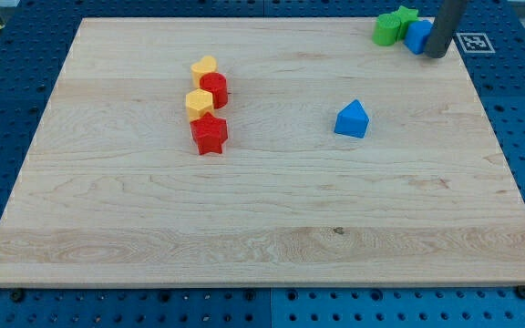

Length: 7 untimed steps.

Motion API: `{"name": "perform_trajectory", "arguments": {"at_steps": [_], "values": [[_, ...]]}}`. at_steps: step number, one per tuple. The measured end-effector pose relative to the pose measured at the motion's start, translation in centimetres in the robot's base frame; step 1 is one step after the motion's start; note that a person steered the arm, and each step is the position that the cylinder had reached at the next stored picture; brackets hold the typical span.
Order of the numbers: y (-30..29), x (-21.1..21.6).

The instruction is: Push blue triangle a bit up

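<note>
The blue triangle (352, 119) lies on the wooden board (262, 228), right of the middle. My tip (436, 55) is at the board's top right corner, up and to the right of the triangle and well apart from it. The tip stands right next to another blue block (416, 35), partly hidden behind the rod.
Two green blocks (394, 25) sit left of the blue block in the top right corner. A column left of the middle holds a yellow block (204, 69), a red block (215, 89), a yellow block (199, 102) and a red star-like block (209, 134).
</note>
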<state>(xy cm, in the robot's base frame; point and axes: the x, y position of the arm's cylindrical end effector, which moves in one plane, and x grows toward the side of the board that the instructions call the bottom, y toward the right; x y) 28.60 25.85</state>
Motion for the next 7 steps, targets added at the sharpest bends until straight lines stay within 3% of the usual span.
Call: {"name": "perform_trajectory", "arguments": {"at_steps": [2, 4, 5, 6, 7], "values": [[1.5, 13.0], [-6.0, 22.8], [-12.8, 22.5], [-16.4, 18.9], [-15.1, 16.5]]}}
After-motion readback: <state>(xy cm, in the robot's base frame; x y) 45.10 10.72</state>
